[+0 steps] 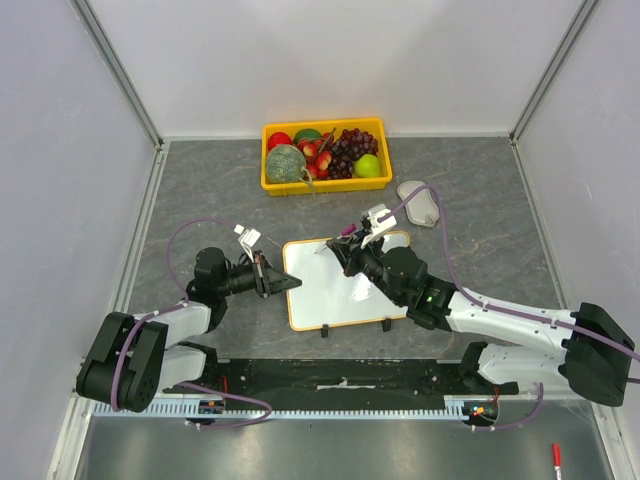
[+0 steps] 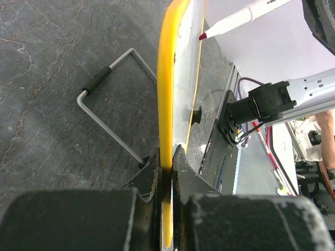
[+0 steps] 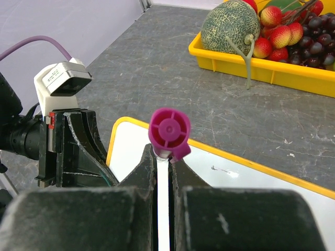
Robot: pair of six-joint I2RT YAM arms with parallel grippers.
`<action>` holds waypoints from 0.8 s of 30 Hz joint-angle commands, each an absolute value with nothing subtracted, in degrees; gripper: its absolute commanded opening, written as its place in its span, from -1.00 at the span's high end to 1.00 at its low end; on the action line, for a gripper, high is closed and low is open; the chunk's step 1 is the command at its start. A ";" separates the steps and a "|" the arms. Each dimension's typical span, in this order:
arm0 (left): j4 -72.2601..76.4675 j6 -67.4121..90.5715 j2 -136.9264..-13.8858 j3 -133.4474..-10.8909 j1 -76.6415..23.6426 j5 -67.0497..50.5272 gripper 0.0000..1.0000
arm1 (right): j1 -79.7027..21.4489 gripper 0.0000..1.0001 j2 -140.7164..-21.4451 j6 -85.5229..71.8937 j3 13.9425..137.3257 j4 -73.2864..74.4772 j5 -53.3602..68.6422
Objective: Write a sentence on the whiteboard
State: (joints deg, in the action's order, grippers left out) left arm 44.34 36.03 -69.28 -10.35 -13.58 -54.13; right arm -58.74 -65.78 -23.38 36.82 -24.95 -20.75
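Observation:
The whiteboard (image 1: 330, 300) is propped up at a slant mid-table, white with a yellow rim (image 2: 166, 78). My left gripper (image 1: 272, 275) is shut on its left edge; in the left wrist view the rim runs between the fingertips of the left gripper (image 2: 166, 157). My right gripper (image 1: 352, 248) hovers over the board's far edge, shut on a white marker (image 3: 169, 128) with a magenta end. The marker's tip (image 2: 203, 36) hangs just above the white face. The sentence is out of view; the whiteboard (image 3: 251, 178) shows only a small dark smudge.
A yellow fruit tray (image 1: 325, 186) with melon, grapes and strawberries stands at the back. A pale grey pad (image 1: 420, 203) lies right of it. The board's wire stand (image 2: 112, 130) rests on the table. A red pen (image 1: 556, 458) lies front right. Walls enclose the table.

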 commanded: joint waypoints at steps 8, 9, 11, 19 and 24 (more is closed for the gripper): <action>43.68 31.55 -70.22 -10.81 -13.45 -49.48 0.96 | -58.80 1.00 -67.59 -23.99 37.97 -28.48 -21.00; 43.68 31.47 -70.14 -10.81 -13.45 -49.48 0.96 | -58.80 1.00 -67.59 -23.99 37.79 -28.30 -21.01; 43.68 31.46 -70.14 -10.81 -13.45 -49.57 0.96 | -58.80 1.00 -67.33 -24.00 37.36 -27.95 -21.18; 43.77 31.46 -70.22 -10.81 -13.53 -49.48 0.96 | -58.80 1.00 -65.92 -24.78 35.42 -26.28 -20.30; 43.77 31.55 -70.22 -10.81 -13.53 -49.48 0.96 | -58.80 1.00 -65.30 -25.31 34.28 -25.49 -19.16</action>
State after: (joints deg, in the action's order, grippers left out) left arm 44.31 36.03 -69.38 -10.35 -13.58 -54.13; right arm -58.76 -66.78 -24.47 35.48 -25.82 -19.68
